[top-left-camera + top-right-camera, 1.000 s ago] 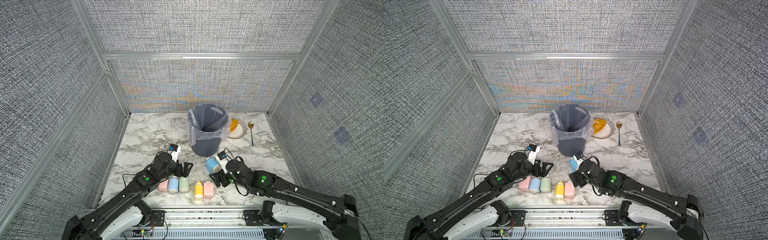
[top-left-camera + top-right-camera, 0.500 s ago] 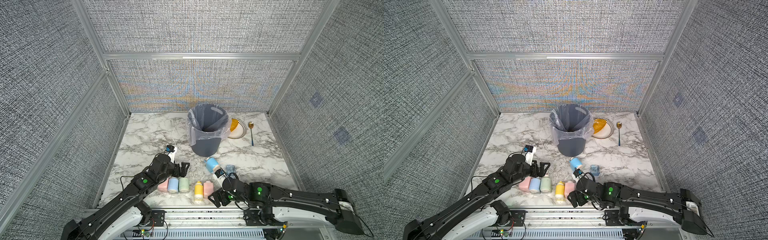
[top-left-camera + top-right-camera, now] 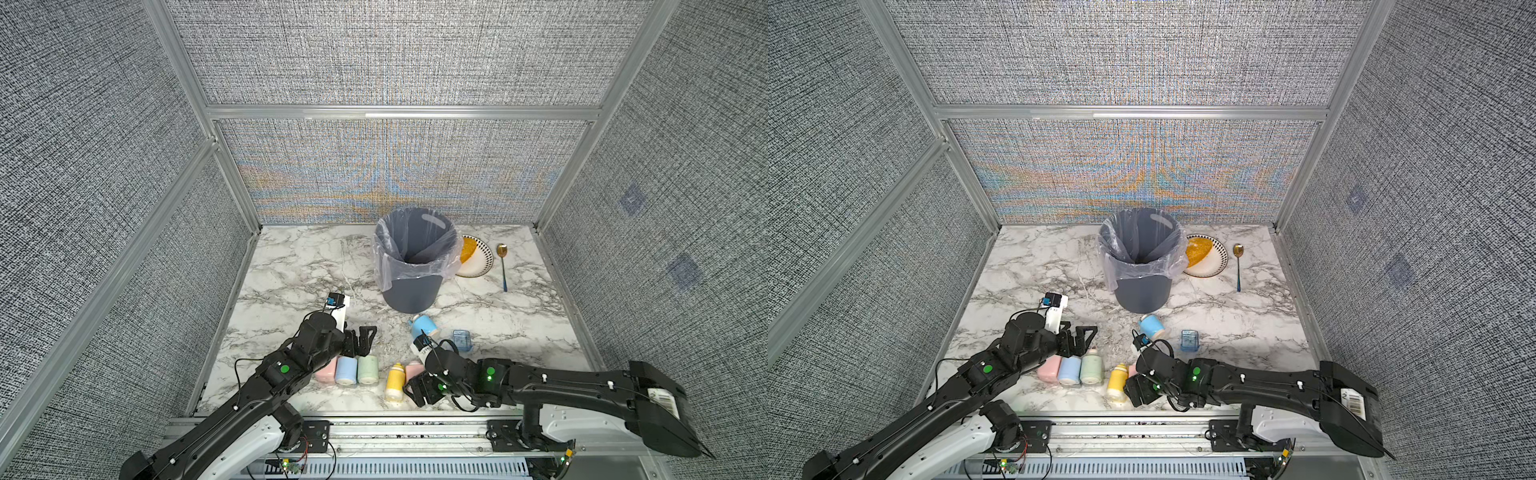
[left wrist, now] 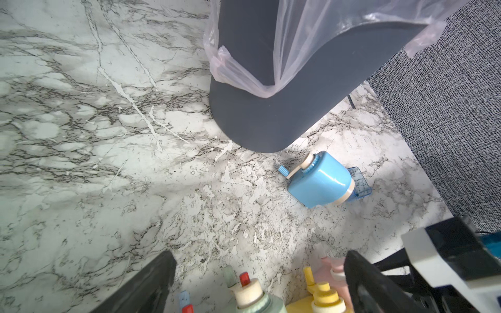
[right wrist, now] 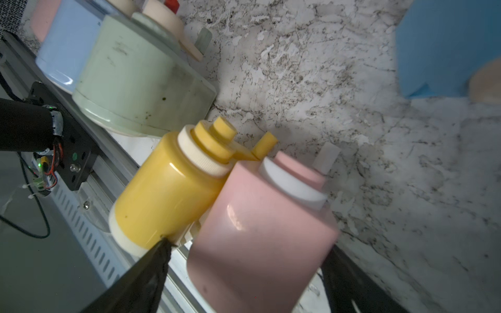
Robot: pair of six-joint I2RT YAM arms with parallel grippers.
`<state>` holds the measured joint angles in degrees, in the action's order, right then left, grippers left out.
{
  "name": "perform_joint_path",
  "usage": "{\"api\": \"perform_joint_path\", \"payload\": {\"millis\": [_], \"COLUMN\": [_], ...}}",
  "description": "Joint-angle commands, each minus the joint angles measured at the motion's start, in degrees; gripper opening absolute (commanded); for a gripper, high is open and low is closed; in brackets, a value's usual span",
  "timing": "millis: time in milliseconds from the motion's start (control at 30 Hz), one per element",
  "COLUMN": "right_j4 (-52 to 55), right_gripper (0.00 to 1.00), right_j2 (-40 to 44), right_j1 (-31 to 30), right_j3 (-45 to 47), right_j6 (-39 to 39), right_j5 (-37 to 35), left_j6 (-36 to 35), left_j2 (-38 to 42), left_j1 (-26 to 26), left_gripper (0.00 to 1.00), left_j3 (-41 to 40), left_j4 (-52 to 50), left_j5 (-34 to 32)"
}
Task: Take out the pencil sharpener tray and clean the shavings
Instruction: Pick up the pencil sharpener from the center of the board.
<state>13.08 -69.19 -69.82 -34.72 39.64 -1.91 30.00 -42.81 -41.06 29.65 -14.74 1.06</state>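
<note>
A blue pencil sharpener lies on its side in front of the bin. Its translucent blue tray stands apart on the marble just right of it. No shavings show. My right gripper is low at the table's front edge, open, its jaws straddling a pink sharpener. One finger sits by the yellow sharpener. My left gripper hovers open over the green sharpener.
The grey bin with a plastic liner stands mid-table. A plate and a spoon lie behind it to the right. Pink and light blue sharpeners sit at the left end of the front row.
My right arm left the blue sharpener and its tray by the bin, swung back to the front edge and dropped its jaws around the pink sharpener. The left arm barely moved.
</note>
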Motion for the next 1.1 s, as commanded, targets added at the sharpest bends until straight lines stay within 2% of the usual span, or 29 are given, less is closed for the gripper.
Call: {"api": "perform_joint_path", "payload": {"millis": [0, 600, 733, 900, 1067], "right_j4": [-4.3, -8.3, -5.1, 2.2, 4.3], "right_gripper": [0.87, 0.84, 0.85, 0.93, 0.94], "right_j2": [-1.3, -11.8, -11.9, -10.2, -8.9], "right_j1": [0.0, 0.3, 0.3, -0.1, -1.0], "right_j3": [-0.6, -5.5, -6.7, -8.0, -7.3], "right_j6": [-1.4, -3.6, -5.5, -7.9, -8.9], "right_j5": [2.0, 2.8, 0.8, -4.0, -5.8], "left_j6": [-0.1, -0.5, -0.5, -0.6, -0.2], "left_j2": [0.3, 1.2, 0.9, 0.3, -0.1], "left_j1": [0.0, 0.0, 0.1, 0.1, 0.1], "left_gripper": [1.0, 1.0, 1.0, 1.0, 1.0], "left_j3": [-0.1, -0.1, -0.1, 0.0, 0.0], "left_j4": [0.2, -0.3, -0.1, 0.2, 0.5], "left_j5": [-0.5, -0.8, -0.8, -0.7, -0.8]}}
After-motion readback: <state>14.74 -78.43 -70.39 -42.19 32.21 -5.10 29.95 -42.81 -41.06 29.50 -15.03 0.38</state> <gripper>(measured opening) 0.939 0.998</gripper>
